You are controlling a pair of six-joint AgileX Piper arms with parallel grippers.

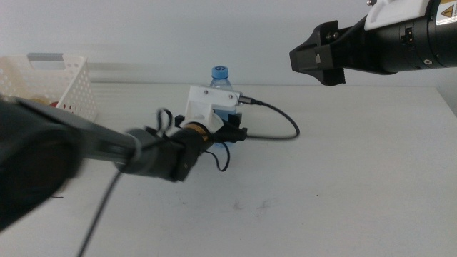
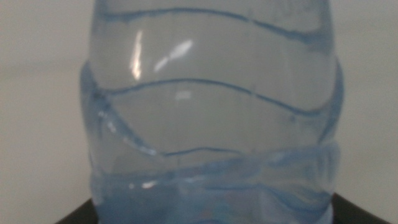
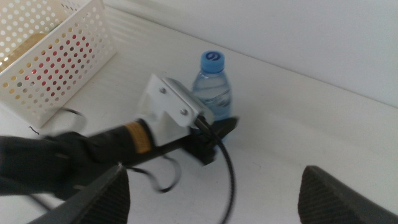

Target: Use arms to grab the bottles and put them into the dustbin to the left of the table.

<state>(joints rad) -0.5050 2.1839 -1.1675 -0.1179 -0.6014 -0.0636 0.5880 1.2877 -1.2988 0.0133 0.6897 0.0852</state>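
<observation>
**Left end effector at the last upright bottle**

Our left end effector [image 1: 232, 133] sits low at the water bottle [image 1: 221, 77], its jaws on either side of the base; we cannot tell whether they have clamped yet. Gripping low leaves the blue cap free and keeps the bottle upright on the counter [image 1: 343, 178]. At far left, the dustbin [image 1: 68, 86] waits with red and yellow showing through its perforated wall, so we judge the other two are already inside. To the right, our right end effector [image 1: 319, 57] hangs high above the counter, jaws apart, out of the way.
</observation>
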